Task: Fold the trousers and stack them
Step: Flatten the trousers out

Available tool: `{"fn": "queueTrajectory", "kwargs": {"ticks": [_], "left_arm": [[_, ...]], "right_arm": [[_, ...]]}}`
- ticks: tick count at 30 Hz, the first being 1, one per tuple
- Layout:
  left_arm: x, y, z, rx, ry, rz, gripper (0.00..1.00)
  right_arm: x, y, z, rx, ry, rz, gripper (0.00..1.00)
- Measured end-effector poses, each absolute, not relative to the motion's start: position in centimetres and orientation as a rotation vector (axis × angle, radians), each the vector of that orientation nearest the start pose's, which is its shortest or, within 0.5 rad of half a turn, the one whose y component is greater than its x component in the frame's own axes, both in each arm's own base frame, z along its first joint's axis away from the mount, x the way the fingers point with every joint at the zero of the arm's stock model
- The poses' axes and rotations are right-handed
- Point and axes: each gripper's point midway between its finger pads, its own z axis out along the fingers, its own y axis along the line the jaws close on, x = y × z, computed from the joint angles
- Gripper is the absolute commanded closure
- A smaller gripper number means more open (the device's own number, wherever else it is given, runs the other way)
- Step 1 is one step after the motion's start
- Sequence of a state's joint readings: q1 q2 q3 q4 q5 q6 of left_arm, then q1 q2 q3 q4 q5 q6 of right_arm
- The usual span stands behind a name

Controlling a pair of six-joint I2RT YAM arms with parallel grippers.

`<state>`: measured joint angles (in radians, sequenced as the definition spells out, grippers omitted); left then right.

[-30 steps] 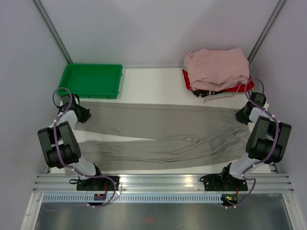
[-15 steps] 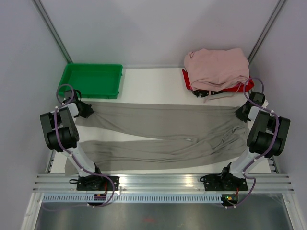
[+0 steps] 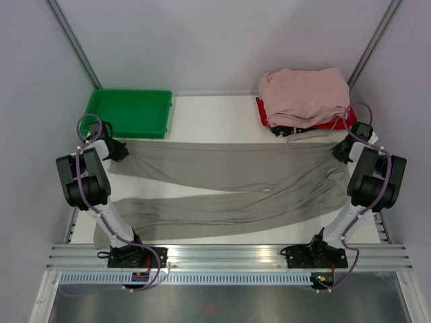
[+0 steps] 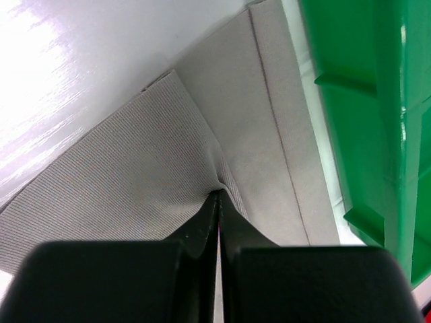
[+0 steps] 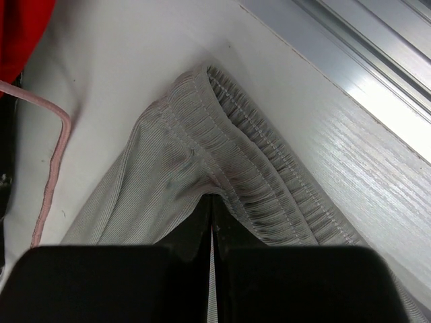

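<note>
The taupe trousers lie spread across the white table, legs running left, waistband at the right. My left gripper is shut on the hem of the far leg, right beside the green tray. My right gripper is shut on the elastic waistband at the far right corner of the trousers. In both wrist views the black fingers are pressed together with fabric pinched at the tips. The near leg rests flat toward the front edge.
A green tray stands at the back left. A pile of pale pink garments sits on a red tray at the back right, a pink cord trailing from it. An aluminium rail runs along the front.
Both arms have moved away from me, dragging the far leg's hem and the waistband toward the back of the table. The trousers' far edge has shifted back and pulled straighter.
</note>
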<state>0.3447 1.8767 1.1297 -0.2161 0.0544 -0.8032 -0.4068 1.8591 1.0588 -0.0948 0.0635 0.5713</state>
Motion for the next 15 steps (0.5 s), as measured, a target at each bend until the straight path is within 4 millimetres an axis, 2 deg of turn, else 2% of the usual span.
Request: {"fn": "queueTrajectory", "kwargs": {"ticks": [2, 3, 5, 6, 7, 8, 9, 10, 12, 14, 15], "left_arm": [[42.3, 11.0, 2.2, -1.374, 2.165, -0.244, 0.96], [42.1, 11.0, 2.2, -1.378, 2.170, -0.241, 0.94], [41.6, 10.9, 2.2, -1.382, 2.183, -0.229, 0.89], [41.3, 10.9, 2.6, -1.377, 2.183, -0.226, 0.80], [40.7, 10.7, 3.2, -1.369, 2.189, -0.220, 0.72], [40.2, 10.6, 4.0, -1.359, 2.187, -0.213, 0.63], [39.8, 10.6, 5.2, -1.340, 2.174, -0.210, 0.43], [39.4, 10.6, 6.5, -1.317, 2.160, -0.204, 0.35], [38.4, 10.7, 9.7, -1.291, 2.107, -0.180, 0.26], [37.1, 10.9, 13.3, -1.269, 2.030, -0.154, 0.24], [36.5, 11.0, 14.4, -1.269, 1.999, -0.140, 0.23]], "right_arm": [[40.7, -16.3, 1.5, 1.178, 2.169, -0.014, 0.85], [40.7, -16.3, 1.6, 1.174, 2.171, -0.013, 0.72], [40.8, -16.1, 1.9, 1.159, 2.177, -0.008, 0.58], [40.6, -15.9, 2.0, 1.149, 2.188, -0.006, 0.48], [40.4, -15.9, 2.1, 1.142, 2.196, -0.011, 0.43], [39.9, -15.6, 2.5, 1.137, 2.214, -0.007, 0.39], [39.5, -15.4, 2.9, 1.127, 2.227, -0.002, 0.33], [39.2, -15.1, 3.7, 1.111, 2.231, 0.005, 0.29], [39.0, -14.7, 6.0, 1.062, 2.215, 0.024, 0.22], [38.8, -14.5, 9.2, 1.005, 2.169, 0.034, 0.18], [38.8, -14.4, 10.8, 0.981, 2.137, 0.034, 0.18]]}}
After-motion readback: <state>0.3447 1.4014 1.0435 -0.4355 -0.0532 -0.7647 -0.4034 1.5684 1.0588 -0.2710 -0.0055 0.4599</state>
